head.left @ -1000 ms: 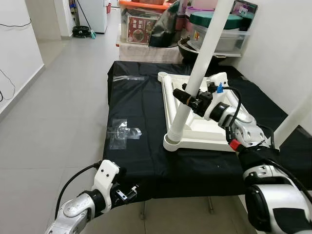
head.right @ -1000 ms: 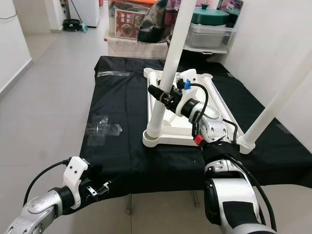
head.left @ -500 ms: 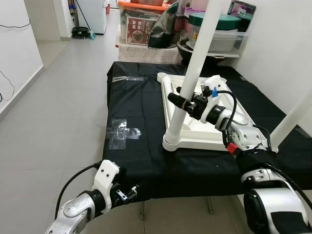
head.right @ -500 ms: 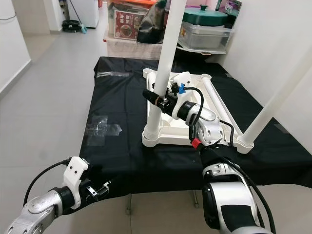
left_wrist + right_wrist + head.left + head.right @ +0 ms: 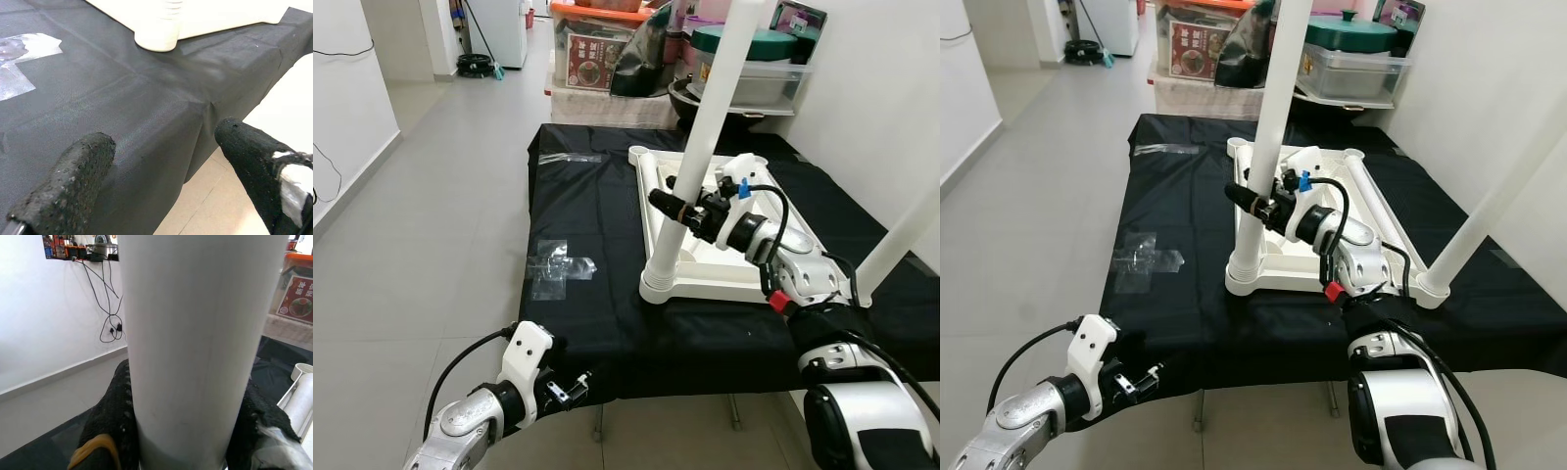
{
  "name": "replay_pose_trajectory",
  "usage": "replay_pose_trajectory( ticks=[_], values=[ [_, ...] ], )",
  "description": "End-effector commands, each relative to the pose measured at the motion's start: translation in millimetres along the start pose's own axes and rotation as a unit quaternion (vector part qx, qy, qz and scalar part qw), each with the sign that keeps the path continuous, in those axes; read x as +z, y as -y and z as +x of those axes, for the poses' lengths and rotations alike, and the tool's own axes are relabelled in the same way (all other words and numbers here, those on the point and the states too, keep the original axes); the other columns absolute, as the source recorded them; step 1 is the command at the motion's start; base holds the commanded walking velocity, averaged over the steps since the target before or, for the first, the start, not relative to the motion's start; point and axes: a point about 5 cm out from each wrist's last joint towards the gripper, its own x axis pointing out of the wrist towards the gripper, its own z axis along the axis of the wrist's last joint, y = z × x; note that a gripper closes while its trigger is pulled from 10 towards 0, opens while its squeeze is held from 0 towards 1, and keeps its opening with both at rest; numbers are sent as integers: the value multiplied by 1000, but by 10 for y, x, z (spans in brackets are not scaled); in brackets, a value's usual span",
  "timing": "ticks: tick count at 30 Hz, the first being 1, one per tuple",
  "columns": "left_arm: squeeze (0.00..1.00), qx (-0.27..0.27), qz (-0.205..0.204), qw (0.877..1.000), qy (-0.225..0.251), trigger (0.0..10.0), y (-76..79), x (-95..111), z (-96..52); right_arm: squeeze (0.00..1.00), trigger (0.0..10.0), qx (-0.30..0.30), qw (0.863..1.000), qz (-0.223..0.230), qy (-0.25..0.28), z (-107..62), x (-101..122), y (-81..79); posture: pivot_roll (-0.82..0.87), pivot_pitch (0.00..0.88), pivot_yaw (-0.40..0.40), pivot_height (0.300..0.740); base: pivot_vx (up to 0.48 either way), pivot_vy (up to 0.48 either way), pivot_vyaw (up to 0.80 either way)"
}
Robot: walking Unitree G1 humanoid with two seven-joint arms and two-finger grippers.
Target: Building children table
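A white children's table top (image 5: 724,264) lies upside down on the black-covered work table (image 5: 597,235). A white leg (image 5: 700,147) stands tilted in its near left corner socket (image 5: 663,284). My right gripper (image 5: 668,208) is shut on this leg at mid height; in the right wrist view the black fingers (image 5: 115,416) press both sides of the leg (image 5: 195,347). Another white leg (image 5: 901,235) rises at the near right corner. My left gripper (image 5: 570,387) hangs low by the table's front edge, open and holding nothing, its fingers (image 5: 73,181) spread apart.
Strips of clear tape are stuck on the black cloth left of the table top. Storage boxes (image 5: 597,49) and a green-lidded container (image 5: 754,59) stand behind the table. Open tiled floor (image 5: 421,196) lies to the left.
My right gripper has shifted a little left with the leg, which now leans slightly more upright than a second ago. The left arm has not moved.
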Motion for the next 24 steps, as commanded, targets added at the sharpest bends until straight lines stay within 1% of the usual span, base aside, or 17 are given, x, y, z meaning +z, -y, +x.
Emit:
replay_pose_trajectory(
  ticks=[1, 4, 8, 10, 11, 14, 16, 17, 19, 20, 22, 23, 24],
  values=[
    [0, -6, -2, 1000, -1, 10000, 38, -2, 4, 0, 0, 2, 998, 31, -51, -5, -235, -40, 42, 0, -131, 740, 0, 0, 0],
    [0, -4, -4, 1000, 0, 10000, 44, -4, 3, 0, 0, -16, 997, 43, -61, 23, -283, -46, 44, 0, -135, 740, 0, 0, 0],
    [0, -4, -4, 1000, 0, 10000, 45, -5, 2, 0, 0, -20, 997, 44, -64, 28, -298, -49, 44, 0, -135, 740, 0, 0, 0],
    [0, -4, -5, 1000, 0, 10000, 50, -7, -1, 0, 0, -45, 995, 56, -76, 37, -362, -54, 42, 0, -135, 740, 0, 0, 0],
    [0, -4, -5, 1000, 0, 10000, 50, -7, -1, 0, 0, -45, 995, 56, -76, 37, -362, -54, 42, 0, -135, 740, 0, 0, 0],
    [0, -3, -5, 1000, 0, 10000, 50, -7, -4, 0, 0, -80, 990, 71, -88, 50, -465, -93, 39, 0, -136, 740, 0, 0, 0],
    [0, -2, -6, 1000, 1, 10000, 51, -7, -1, 0, 0, -117, 986, 68, -96, 50, -536, -121, 39, 0, -136, 740, 0, 0, 0],
    [0, -2, -6, 1000, 1, 10000, 51, -7, -1, 0, 0, -117, 986, 68, -96, 50, -536, -121, 39, 0, -136, 740, 0, 0, 0],
    [0, -2, -7, 1000, 1, 10000, 58, -10, 5, 0, 0, -158, 979, 63, -109, 53, -630, -189, 36, 0, -136, 740, 0, 0, 0],
    [0, -2, -7, 1000, 1, 10000, 58, -10, 5, 0, 0, -158, 979, 63, -109, 53, -630, -189, 36, 0, -136, 740, 0, 0, 0],
    [0, -2, -8, 1000, 2, 10000, 62, -10, 10, 0, 0, -201, 970, 59, -121, 66, -706, -273, 36, 0, -135, 740, 0, 0, 0],
    [0, -2, -8, 1000, 2, 10000, 62, -10, 10, 0, 0, -201, 970, 59, -121, 66, -706, -273, 36, 0, -135, 740, 0, 0, 0],
    [0, -2, -8, 1000, 2, 10000, 60, -10, 10, 0, 0, -219, 966, 61, -123, 82, -733, -320, 33, 0, -135, 740, 0, 0, 0]
  ],
)
